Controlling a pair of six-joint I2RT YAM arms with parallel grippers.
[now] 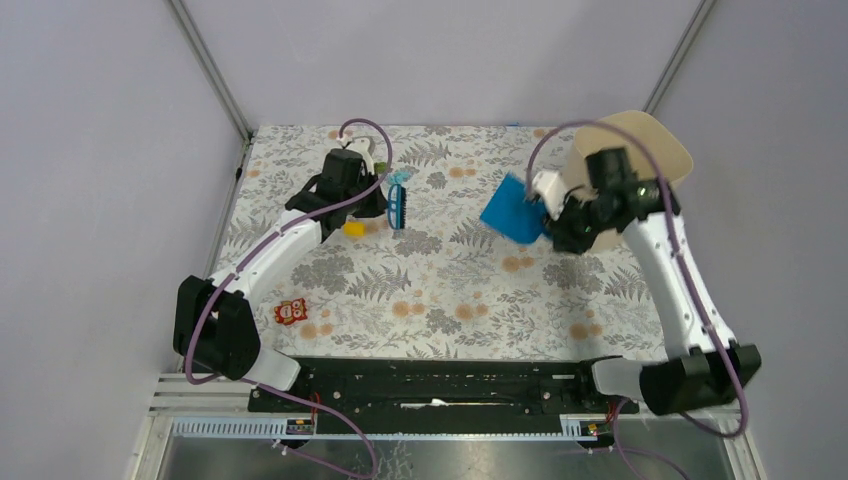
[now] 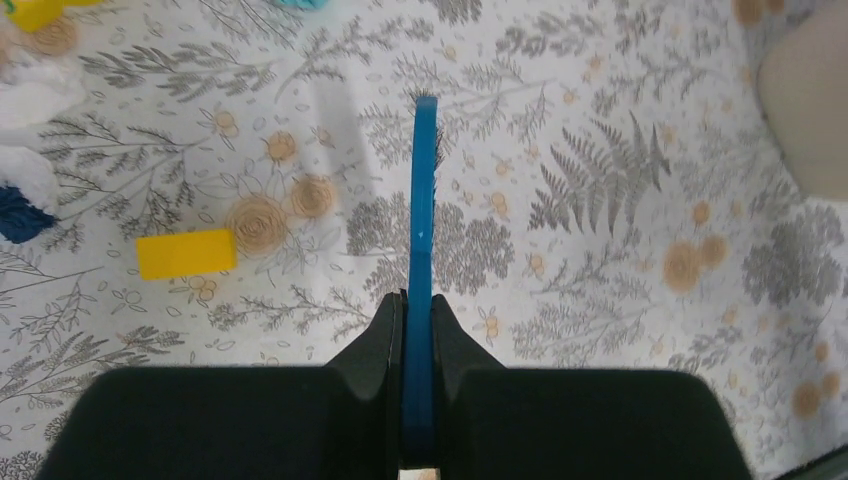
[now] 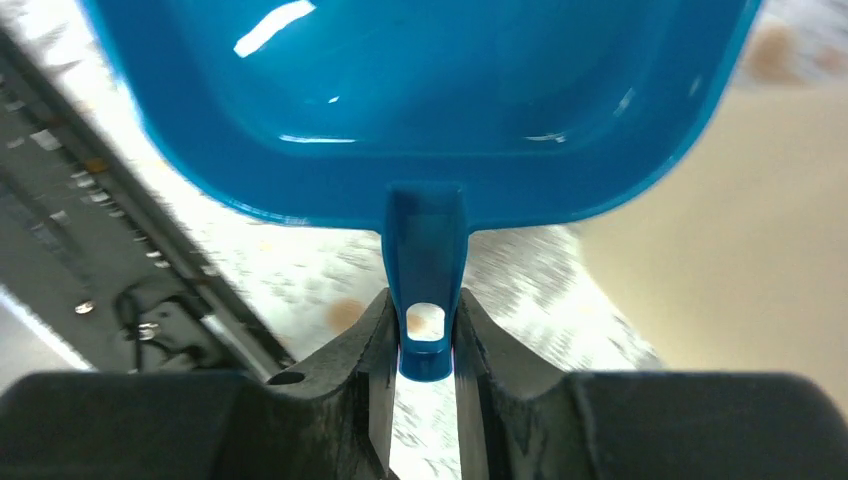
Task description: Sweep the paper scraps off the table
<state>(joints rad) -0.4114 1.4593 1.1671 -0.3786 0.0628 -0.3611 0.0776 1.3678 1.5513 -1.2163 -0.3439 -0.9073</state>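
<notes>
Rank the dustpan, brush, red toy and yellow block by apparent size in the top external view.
1. dustpan: clearly largest, though it seems lifted, so nearer the camera.
2. brush and red toy: too alike to rank.
3. yellow block: smallest.

My left jaws, out near the far left corner of the surface [image 1: 450, 300], hold a blue brush [image 1: 398, 207]. A light blue scrap [image 1: 401, 177] lies just beyond the brush, clear of it; a yellow cube [image 1: 353, 228] sits just to the brush's left. A red toy [image 1: 291, 312] lies near the left edge, well apart from them. My right jaws hold a blue dustpan [image 1: 510, 212], tilted, beside a beige bin [image 1: 655, 145] at the far right corner.
</notes>
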